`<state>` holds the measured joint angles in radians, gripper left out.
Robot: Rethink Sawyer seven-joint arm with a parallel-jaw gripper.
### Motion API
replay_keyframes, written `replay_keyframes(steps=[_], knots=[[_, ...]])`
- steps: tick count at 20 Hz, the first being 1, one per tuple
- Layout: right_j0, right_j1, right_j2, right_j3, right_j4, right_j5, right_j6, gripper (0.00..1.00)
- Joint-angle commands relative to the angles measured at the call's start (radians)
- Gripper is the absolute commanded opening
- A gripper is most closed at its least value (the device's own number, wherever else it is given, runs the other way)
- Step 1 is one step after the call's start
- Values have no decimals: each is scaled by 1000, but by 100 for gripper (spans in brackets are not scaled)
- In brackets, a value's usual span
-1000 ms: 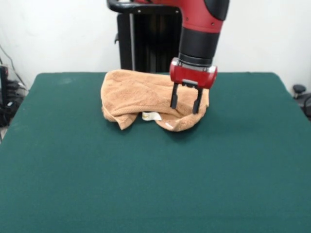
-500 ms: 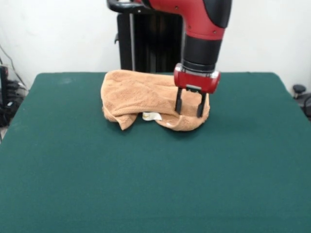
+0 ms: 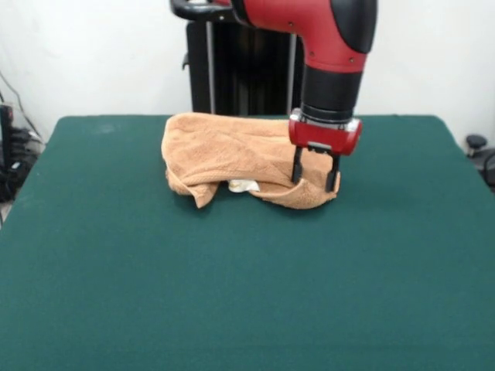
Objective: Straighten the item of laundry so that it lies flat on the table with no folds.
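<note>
The light orange-tan towel (image 3: 232,154) lies crumpled and folded over itself at the far middle of the dark green table (image 3: 247,278). A small white label (image 3: 244,185) peeks out under its near fold. My gripper (image 3: 315,182) is open. Its two black fingers (image 3: 296,166) point straight down at the towel's right end, one over the cloth and one at its right edge. The tips are low, close to the cloth; I cannot tell whether they touch it.
The black pedestal (image 3: 240,62) stands just behind the towel at the table's far edge. A dark object (image 3: 476,143) sits off the table at the right. Cables (image 3: 11,154) hang off the left side.
The gripper has moved to the right along the towel and a little lower, from over its right part to its right end. The towel's right end has shifted slightly to the right.
</note>
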<state>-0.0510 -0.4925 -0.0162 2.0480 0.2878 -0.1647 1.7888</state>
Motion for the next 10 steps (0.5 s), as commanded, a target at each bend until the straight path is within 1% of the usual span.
replay_keyframes(steps=[1,6,10], knots=[[14,28,149,23,70,-56,342,100],[34,35,134,8,70,-90,372,100],[68,43,101,-5,79,-123,388,100]])
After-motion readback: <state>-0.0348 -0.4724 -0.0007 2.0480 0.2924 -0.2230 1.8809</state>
